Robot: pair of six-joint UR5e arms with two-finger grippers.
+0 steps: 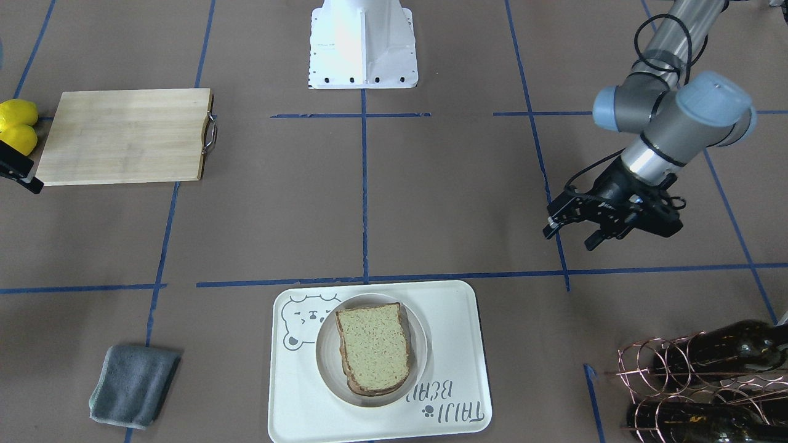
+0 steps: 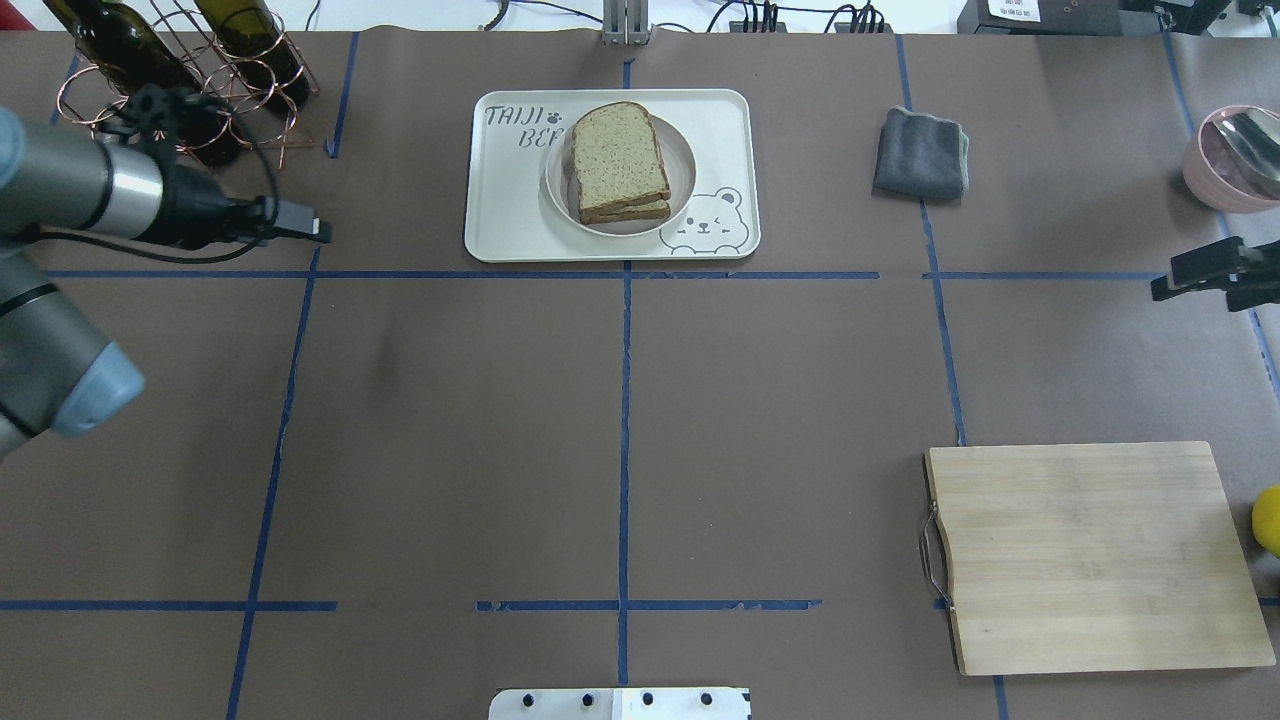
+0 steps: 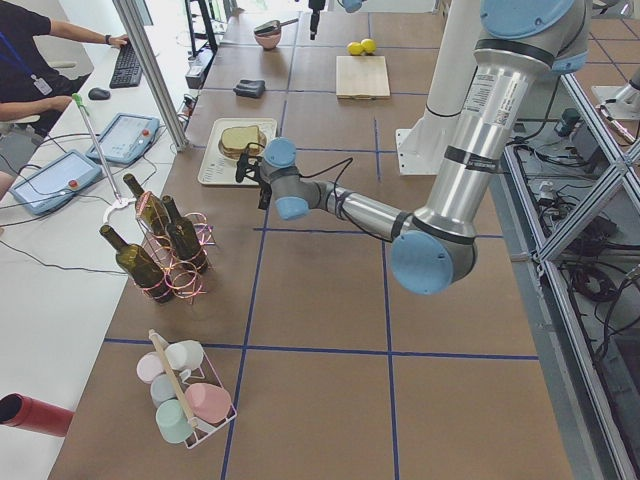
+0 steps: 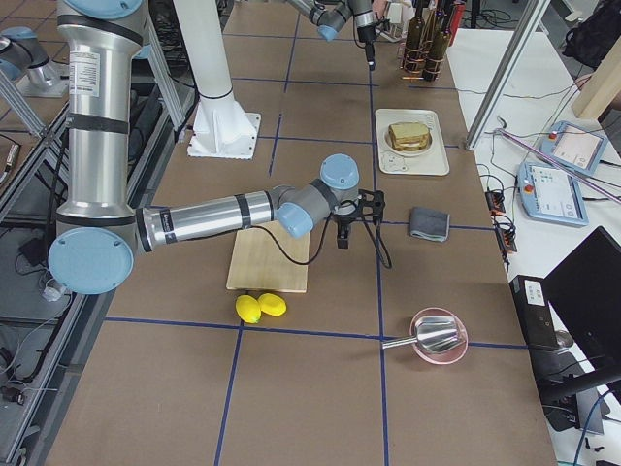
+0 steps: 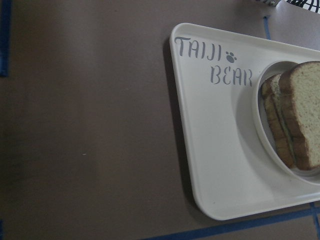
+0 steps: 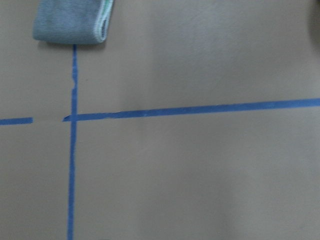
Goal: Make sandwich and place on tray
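Against the far edge of the table (image 2: 450,400), at its middle, the tray (image 2: 510,220) is seen, and a round plate (image 2: 685,170) is carried on it. On that plate the sandwich (image 2: 618,155) is stacked as two bread slices, roughly squared; no egg can be made out between them. Placement is judged done, so the step in hand is taken as clearing away. A short way to the left of the tray, the left gripper (image 1: 567,239) is held above the table, fingers spread, nothing between them. At the right edge the right gripper (image 2: 1215,280) is glimpsed; its fingers are parted. Next, only a clean retreat is called for, with the wine rack (image 1: 643,369) avoided.
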